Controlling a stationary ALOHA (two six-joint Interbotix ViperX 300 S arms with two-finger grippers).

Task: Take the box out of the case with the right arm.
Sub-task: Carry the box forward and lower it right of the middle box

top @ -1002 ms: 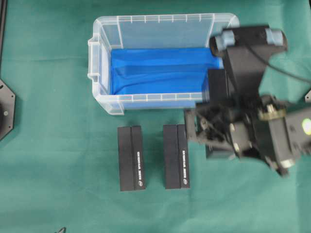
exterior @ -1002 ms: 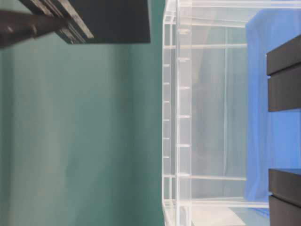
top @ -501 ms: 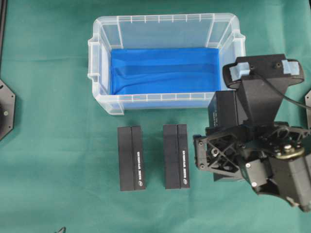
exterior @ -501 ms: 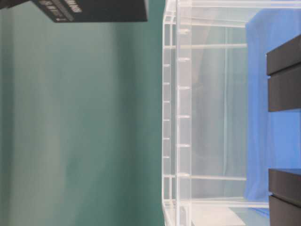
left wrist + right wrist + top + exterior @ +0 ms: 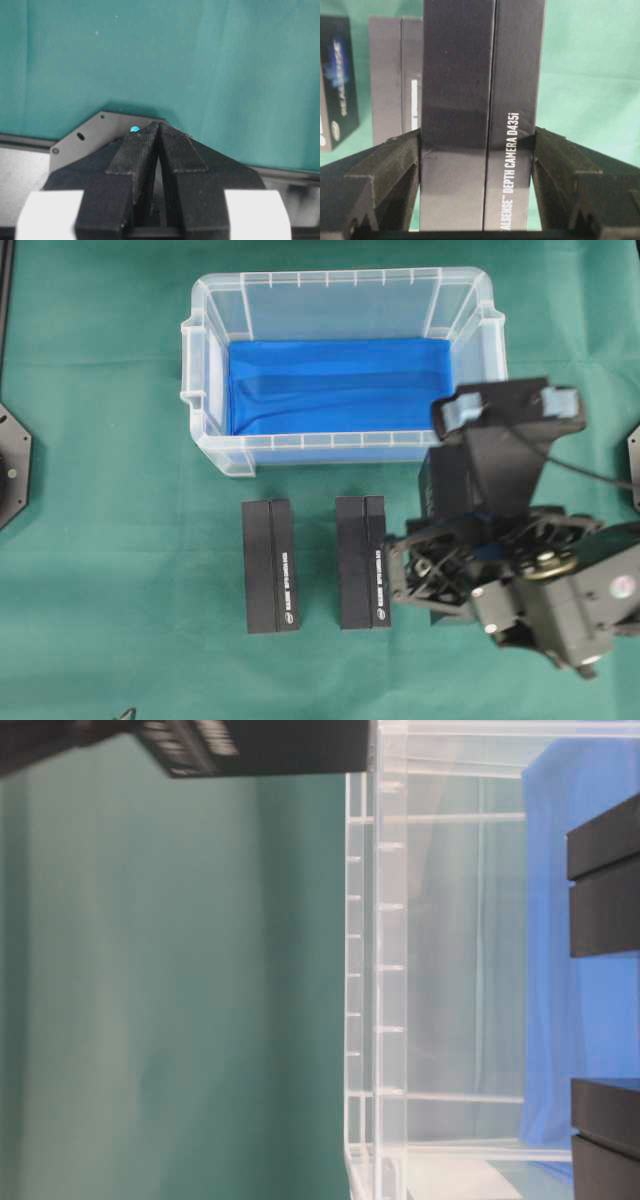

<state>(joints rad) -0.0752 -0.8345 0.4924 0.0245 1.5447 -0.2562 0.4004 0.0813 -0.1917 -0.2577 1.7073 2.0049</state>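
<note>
The right claw (image 5: 479,165) grips the box (image 5: 482,100), seemingly clear of the case (image 5: 210,390).

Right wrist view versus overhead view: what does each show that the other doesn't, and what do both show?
Only the right wrist view shows the right gripper pads pressed on both sides of the black box, and its printed "DEPTH CAMERA D435i" label. Only the overhead view shows the case with its blue lining and no box inside. Both show the held box over the green cloth and the two boxes lying beside it.
</note>
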